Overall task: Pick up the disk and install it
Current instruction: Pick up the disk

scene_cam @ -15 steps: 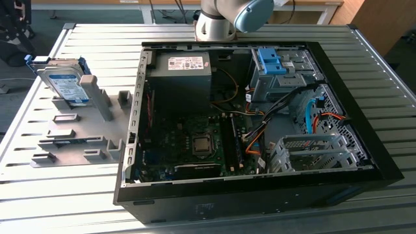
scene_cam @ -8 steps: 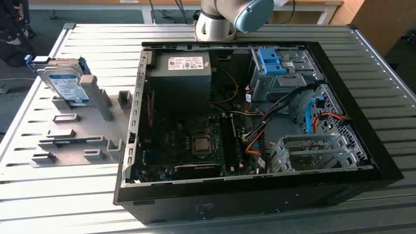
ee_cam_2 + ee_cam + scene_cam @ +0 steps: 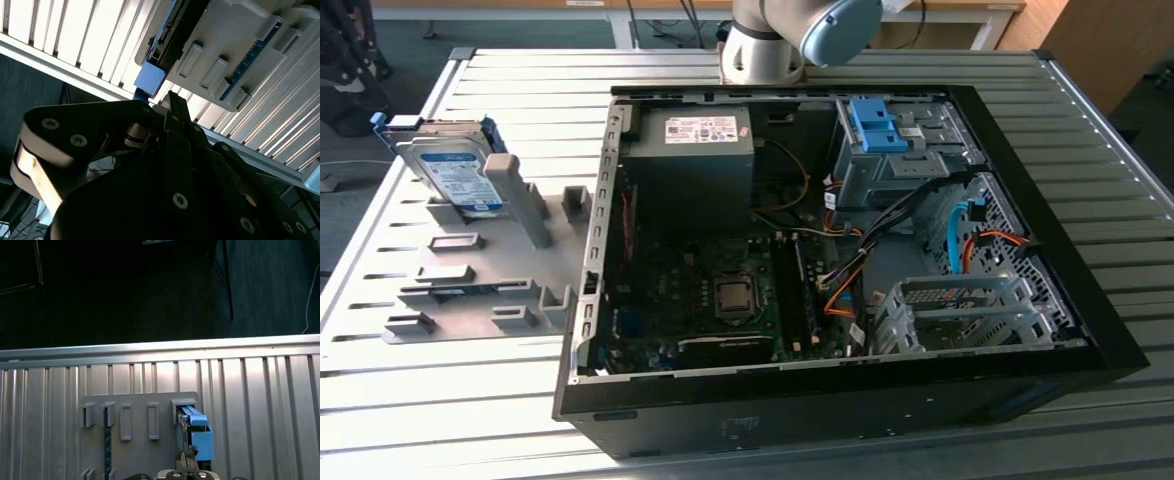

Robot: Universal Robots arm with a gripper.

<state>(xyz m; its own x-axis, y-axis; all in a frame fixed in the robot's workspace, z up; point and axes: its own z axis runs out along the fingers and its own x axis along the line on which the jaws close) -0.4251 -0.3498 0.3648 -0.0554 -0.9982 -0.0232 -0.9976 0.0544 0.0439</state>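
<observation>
Gripper lined up w/ disk, apart from it; grip shut, empty.

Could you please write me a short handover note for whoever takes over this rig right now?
Gripper: over the grey holder, pointed toward the disk, not holding it. It is shut.
Disk: standing upright in the holder's end slot at the exterior view's left, beside the open computer case on the slatted table.
Done: nothing that shows; the disk is not yet lifted.
Left: the pick-up, and the install into the case.
</observation>
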